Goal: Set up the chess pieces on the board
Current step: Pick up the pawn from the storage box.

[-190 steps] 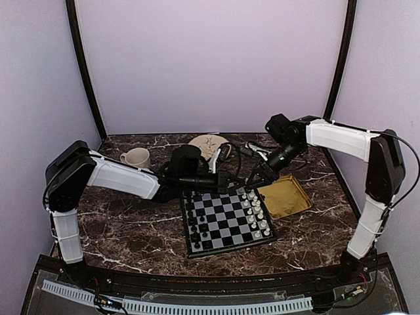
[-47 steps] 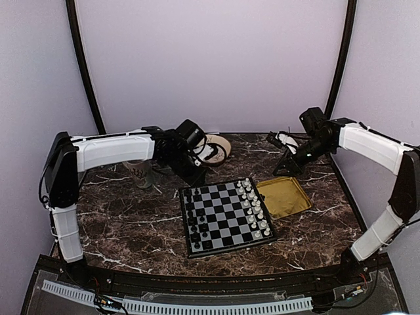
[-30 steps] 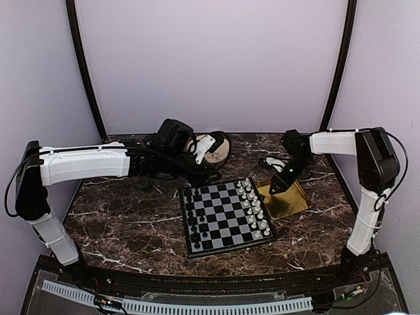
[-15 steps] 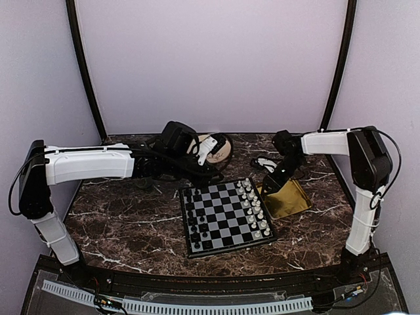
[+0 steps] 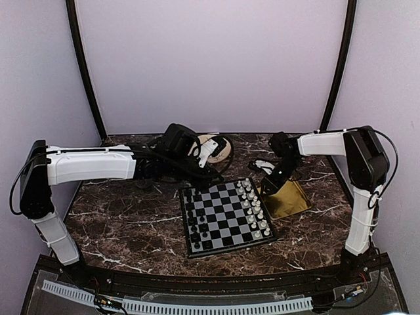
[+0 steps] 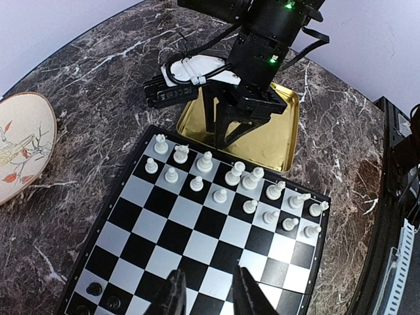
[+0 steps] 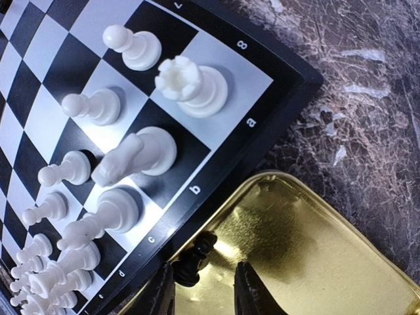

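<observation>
On the dark marble counter (image 5: 131, 223) lies a small square chessboard (image 5: 226, 218) with black and grey-white squares and a thin dark rim. The tiny black chess pieces (image 5: 193, 220) stand in two lines along its left side, and the tiny white pieces (image 5: 257, 210) stand in two lines along its right side; the middle squares are bare. Just beside the right edge of the chessboard sits a square yellow metal tray (image 5: 294, 201), touching it or almost touching it. In the right wrist view one more small black piece (image 7: 192, 261) lies on its side inside the yellow tray, close to the rim of the chessboard. The right pincer (image 7: 203, 277) is low over this corner of the tray with its fingers spread; the fallen black piece is at the tips, nearer to the left finger (image 7: 161, 289), and I do not see it pinched. The left pincer (image 6: 209, 275) hangs above the chessboard, toward the side of the black chess pieces; its two fingers are a little apart, and only board squares show between them. Behind the chessboard, near the far wall, lies a round cream disc (image 5: 211, 147) with a picture of leaves and twigs on it, partly hidden by the left arm.
</observation>
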Available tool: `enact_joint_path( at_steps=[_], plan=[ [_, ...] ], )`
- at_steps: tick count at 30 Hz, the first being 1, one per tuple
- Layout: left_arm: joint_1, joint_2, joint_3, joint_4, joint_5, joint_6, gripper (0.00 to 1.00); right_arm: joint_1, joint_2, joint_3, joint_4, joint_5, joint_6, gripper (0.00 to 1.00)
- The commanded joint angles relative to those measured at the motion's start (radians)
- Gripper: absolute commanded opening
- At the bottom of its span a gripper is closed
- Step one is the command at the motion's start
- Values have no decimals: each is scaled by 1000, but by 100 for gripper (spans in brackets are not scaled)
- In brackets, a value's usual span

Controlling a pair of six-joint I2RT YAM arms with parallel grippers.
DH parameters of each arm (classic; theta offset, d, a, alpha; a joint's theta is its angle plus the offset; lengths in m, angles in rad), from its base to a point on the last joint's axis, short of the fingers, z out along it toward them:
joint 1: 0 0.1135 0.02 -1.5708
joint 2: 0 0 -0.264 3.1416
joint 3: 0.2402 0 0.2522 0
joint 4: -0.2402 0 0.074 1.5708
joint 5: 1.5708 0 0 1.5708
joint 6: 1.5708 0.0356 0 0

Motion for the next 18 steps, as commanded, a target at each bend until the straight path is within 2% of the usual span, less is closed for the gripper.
enact_joint_path(
  at_steps=[1, 9, 18],
  plan=[
    [-5, -14, -23, 2, -12, -3, 26, 11, 18, 15, 9, 52, 20, 31],
    [-5, -10, -33, 14, -10, -7, 27, 19, -6, -4, 6, 71, 21, 33],
    [-6, -6, -36, 17, -12, -8, 27, 34, 8, -7, 11, 82, 7, 30]
  ],
)
